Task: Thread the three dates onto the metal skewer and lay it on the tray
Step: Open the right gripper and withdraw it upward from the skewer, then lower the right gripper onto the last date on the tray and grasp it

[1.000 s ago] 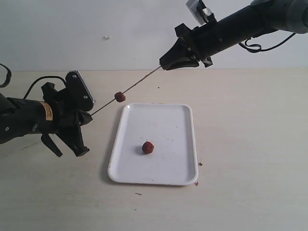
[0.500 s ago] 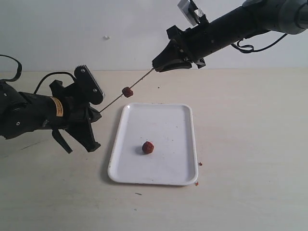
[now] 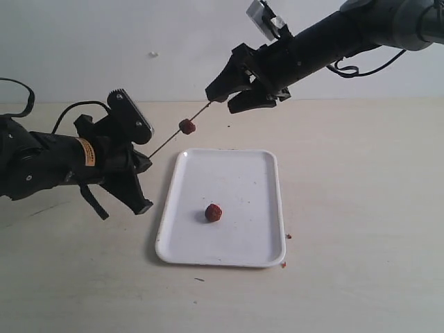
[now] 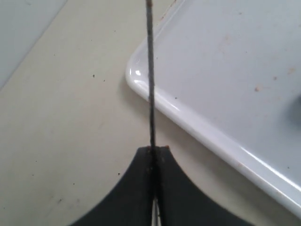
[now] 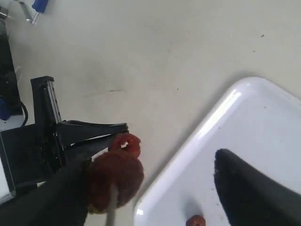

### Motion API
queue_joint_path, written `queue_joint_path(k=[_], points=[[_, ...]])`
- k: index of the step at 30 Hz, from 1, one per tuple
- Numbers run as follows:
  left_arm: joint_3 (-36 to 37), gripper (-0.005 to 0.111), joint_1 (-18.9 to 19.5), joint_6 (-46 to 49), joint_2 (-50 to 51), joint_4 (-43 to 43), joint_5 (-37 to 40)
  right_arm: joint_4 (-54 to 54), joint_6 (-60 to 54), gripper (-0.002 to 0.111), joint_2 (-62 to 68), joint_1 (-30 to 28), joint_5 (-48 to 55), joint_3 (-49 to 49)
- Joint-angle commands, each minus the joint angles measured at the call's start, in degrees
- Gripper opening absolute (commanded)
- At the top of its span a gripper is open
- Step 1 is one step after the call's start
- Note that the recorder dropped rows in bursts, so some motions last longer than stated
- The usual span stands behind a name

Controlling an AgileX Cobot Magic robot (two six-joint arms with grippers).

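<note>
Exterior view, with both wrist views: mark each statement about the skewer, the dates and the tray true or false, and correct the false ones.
1. The left gripper is shut on the metal skewer. True.
2. All three dates are threaded on the skewer. False: one date lies loose on the tray.
3. The skewer rests on the tray. False: it is held in the air, slanting up toward the right gripper.
4. The right gripper is open. True.
</note>
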Motion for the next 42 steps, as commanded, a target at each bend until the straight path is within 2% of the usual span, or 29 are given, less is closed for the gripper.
queue_joint_path(k=[1, 4, 9, 14, 17, 20, 23, 27, 33, 38, 42], points=[[-0.4, 0.000, -0.4, -3.6, -0.1, -2.9, -1.5, -3.0, -0.8, 0.073, -0.2, 0.3, 0.7, 0.3], [-0.4, 0.000, -0.4, -4.9, -0.1, -5.4, -0.5, -3.7, -0.3, 0.073, -0.3, 0.2, 0.7, -0.5], [-1.8, 0.000, -0.4, -8.5, -0.1, -5.7, 7.3, -6.0, 0.3, 0.073, -2.6, -0.4, 0.7, -2.2], [-4.1, 0.000, -0.4, -15.9, -0.1, -5.7, 14.9, -20.1, 0.8, 0.070, -6.8, -0.3, 0.7, -2.2], [-5.5, 0.000, -0.4, -20.3, -0.1, -5.7, 20.9, -28.1, 2.8, 0.063, -8.2, 0.5, 0.7, -2.2], [-6.4, 0.000, -0.4, -21.6, -0.1, -5.7, 27.3, -29.8, 2.2, 0.055, -8.5, 2.1, 0.7, -2.2], [-6.4, 0.000, -0.4, -21.3, -0.2, -4.9, 30.7, -32.8, 1.1, 0.056, -8.5, 5.6, 0.7, -2.1], [-6.4, 0.000, 0.0, -21.2, -0.2, -3.5, 31.3, -44.9, 1.4, 0.056, -8.5, 12.7, 0.7, -2.1], [-6.4, 0.000, 3.1, -21.1, -0.2, -3.1, 32.4, -54.7, 3.2, 0.056, -8.5, 21.7, 0.7, -2.0], [-6.4, 0.000, 6.3, -21.1, -0.6, -3.1, 33.9, -55.3, 2.7, 0.056, -8.3, 24.9, 0.7, 3.1], [-6.4, 0.000, 6.5, -21.1, -1.8, -3.6, 33.8, -55.3, 4.0, 0.056, -6.4, 25.0, 0.7, 6.9]])
